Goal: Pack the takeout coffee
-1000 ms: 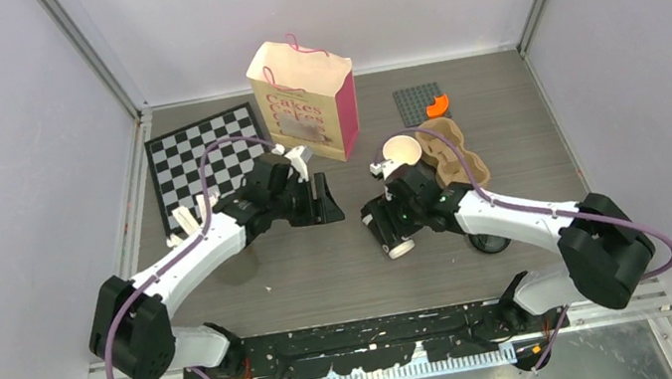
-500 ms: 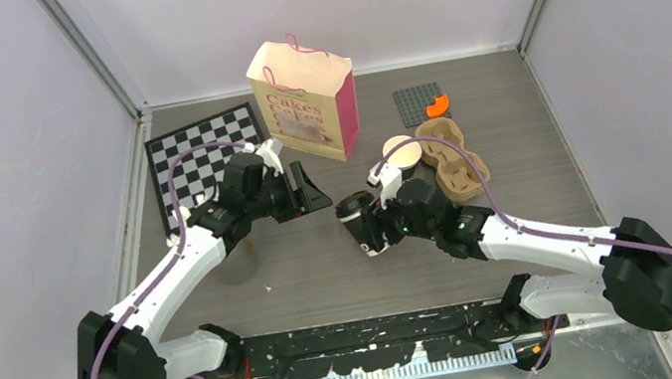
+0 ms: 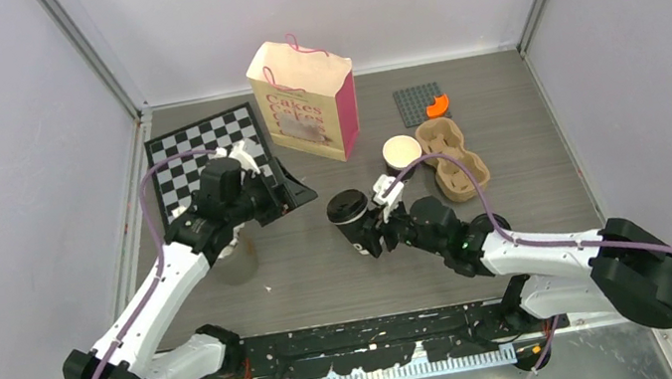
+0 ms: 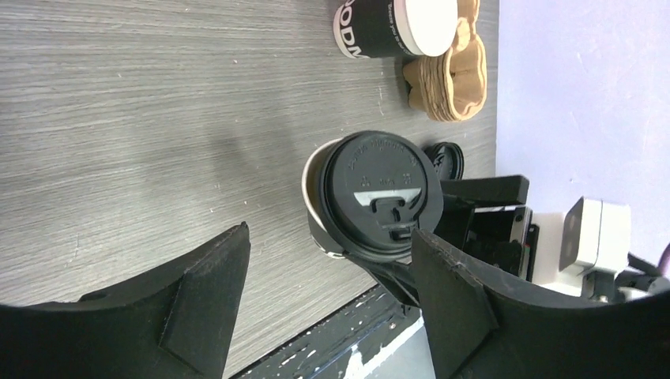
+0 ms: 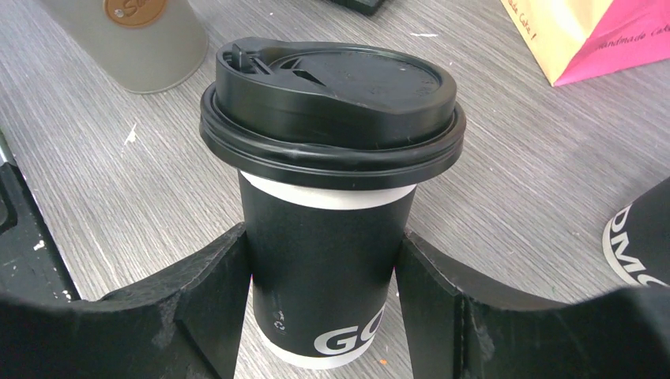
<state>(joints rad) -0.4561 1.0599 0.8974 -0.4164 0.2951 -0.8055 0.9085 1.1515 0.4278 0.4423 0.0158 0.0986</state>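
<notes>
A black paper coffee cup with a black lid (image 3: 348, 210) is held upright in the air above mid-table. My right gripper (image 3: 371, 234) is shut on its sleeve, with a finger (image 5: 209, 296) pressed to each side of the cup (image 5: 320, 260). The second coffee cup (image 3: 401, 152) is lidless, white inside, and stands beside the brown carrier (image 3: 456, 159). A loose black lid (image 4: 445, 158) lies near the right arm. My left gripper (image 3: 291, 194) is open and empty, left of the held cup. In the left wrist view its fingertips (image 4: 328, 304) frame the lidded cup (image 4: 379, 197) from a distance.
A "Cakes" paper bag (image 3: 303, 99) stands open at the back. A chessboard (image 3: 196, 155) lies at the left, under the left arm. A grey cup (image 3: 239, 256) stands near the left forearm. A grey stud plate (image 3: 415, 102) with an orange piece (image 3: 438, 106) lies far right.
The right gripper has carried the lidded cup leftward and turned it upright. The left arm has drawn back toward the chessboard, its jaws opening wider.
</notes>
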